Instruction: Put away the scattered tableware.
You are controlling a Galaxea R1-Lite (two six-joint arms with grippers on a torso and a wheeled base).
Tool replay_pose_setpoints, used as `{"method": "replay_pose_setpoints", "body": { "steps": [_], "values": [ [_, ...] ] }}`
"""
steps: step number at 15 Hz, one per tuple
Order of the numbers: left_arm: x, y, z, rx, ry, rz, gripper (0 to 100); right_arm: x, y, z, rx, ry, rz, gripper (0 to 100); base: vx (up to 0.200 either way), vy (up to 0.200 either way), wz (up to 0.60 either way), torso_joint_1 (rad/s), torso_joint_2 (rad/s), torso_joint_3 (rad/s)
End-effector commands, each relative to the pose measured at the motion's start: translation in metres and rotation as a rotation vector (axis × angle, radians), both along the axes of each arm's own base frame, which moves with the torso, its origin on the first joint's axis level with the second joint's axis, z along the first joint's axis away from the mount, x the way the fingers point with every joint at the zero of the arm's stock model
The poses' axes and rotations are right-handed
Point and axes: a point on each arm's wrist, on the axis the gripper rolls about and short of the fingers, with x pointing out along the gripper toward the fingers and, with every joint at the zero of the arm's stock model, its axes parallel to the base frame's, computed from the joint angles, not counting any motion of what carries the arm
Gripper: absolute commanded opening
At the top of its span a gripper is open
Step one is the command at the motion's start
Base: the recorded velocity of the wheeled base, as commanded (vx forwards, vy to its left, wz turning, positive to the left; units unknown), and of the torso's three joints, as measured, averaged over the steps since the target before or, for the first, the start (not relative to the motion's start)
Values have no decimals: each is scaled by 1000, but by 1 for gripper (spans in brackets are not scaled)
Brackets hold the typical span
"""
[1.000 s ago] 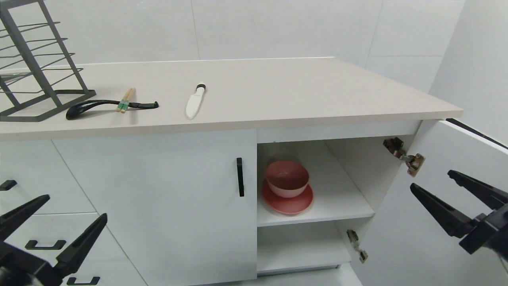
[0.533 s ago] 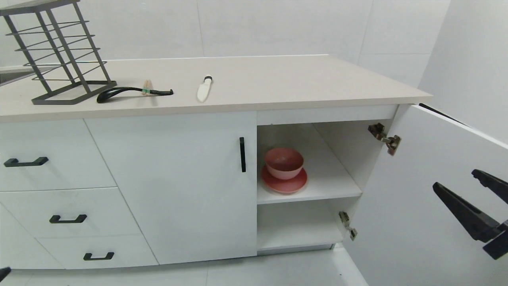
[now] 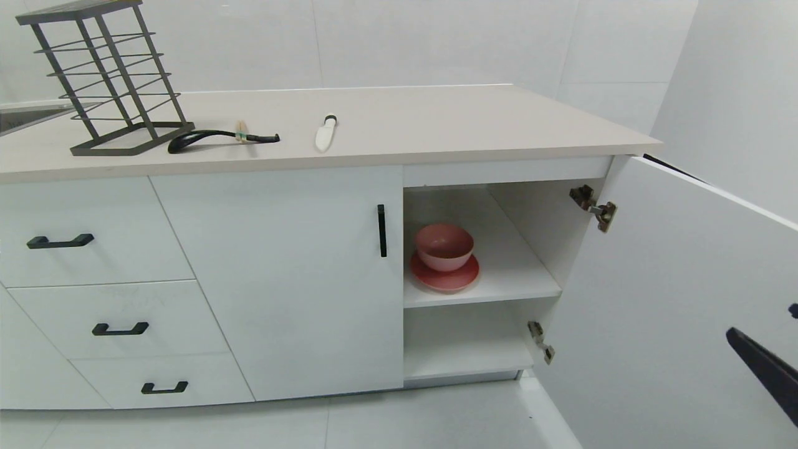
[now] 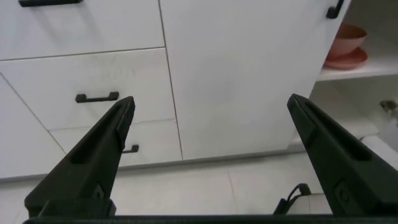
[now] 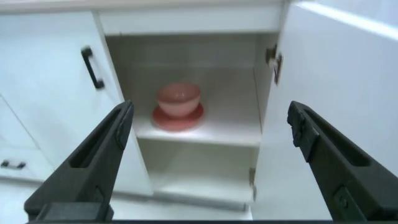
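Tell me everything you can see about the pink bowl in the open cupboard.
The pink bowl is round, deep and plain, with a matte finish that looks like plastic. It stands upright, mouth up, with nothing visible inside. It rests on a darker red plate on the upper shelf of the cupboard, towards its left side. Nothing else touches it.

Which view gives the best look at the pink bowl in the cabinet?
The head view: it looks down into the pink bowl, whole, on its red plate on the upper shelf. The right wrist view also shows it whole, from a lower angle. The left wrist view catches just part of it past the closed door.
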Motion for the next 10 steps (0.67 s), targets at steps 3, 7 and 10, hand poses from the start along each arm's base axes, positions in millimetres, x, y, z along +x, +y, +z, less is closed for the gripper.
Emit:
{"method": "replay_pose_setpoints", "body": {
  "steps": [3,7,10],
  "values": [
    [-6,-3,-2,-10,-73,4,100,-57,-12,-21,-13,-62,-62,100,0,0,0,0,0,0],
    [-7,-3,-2,41,-87,-36,100,-91,-11,-64,-74,-42,-37,100,0,0,0,0,0,0],
    [-7,-3,-2,50,-89,-29,100,-90,-11,-63,-60,-39,-39,100,0,0,0,0,0,0]
  ]
}}
